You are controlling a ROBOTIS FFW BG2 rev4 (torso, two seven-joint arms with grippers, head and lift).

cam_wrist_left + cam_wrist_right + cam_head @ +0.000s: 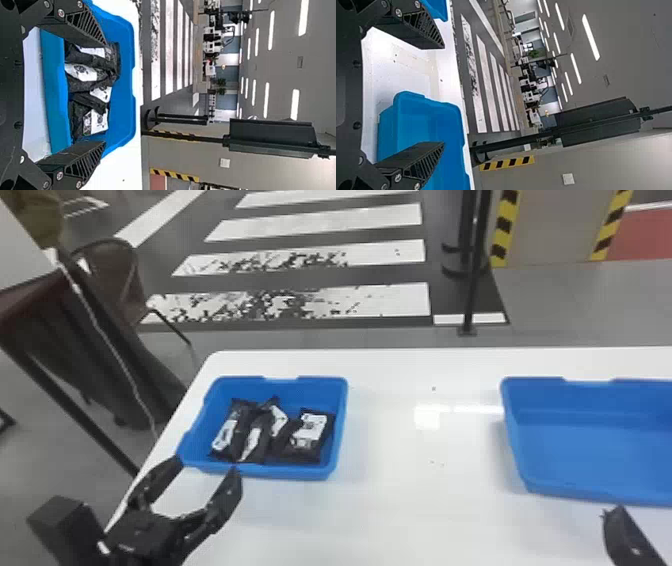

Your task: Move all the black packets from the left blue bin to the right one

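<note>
While the black packets [255, 435] are lying in the left blue bin [280, 473], the left gripper [207, 465] is pointing at that bin's near side, its two fingers spread apart and holding nothing. In the head view its fingertips are appearing close to the near rim, one by the left corner and the other farther along; whether either is touching the rim, I cannot tell. The packets are lying side by side, those in the middle overlapping, with white labels [309, 426] facing up.

Both bins are standing on the white table [400, 510], well apart. The right gripper [631, 540] is hanging at the near side of the right blue bin [590, 440], one finger showing in the head view. In its own wrist view, the right gripper [443, 95] is keeping both fingers wide apart, released, with nothing between the pads.

Beyond the table, white stripes [320, 215] are crossing the dark floor, and a black pole [472, 290] is standing upright. A chair [107, 252] is standing off to the left.
</note>
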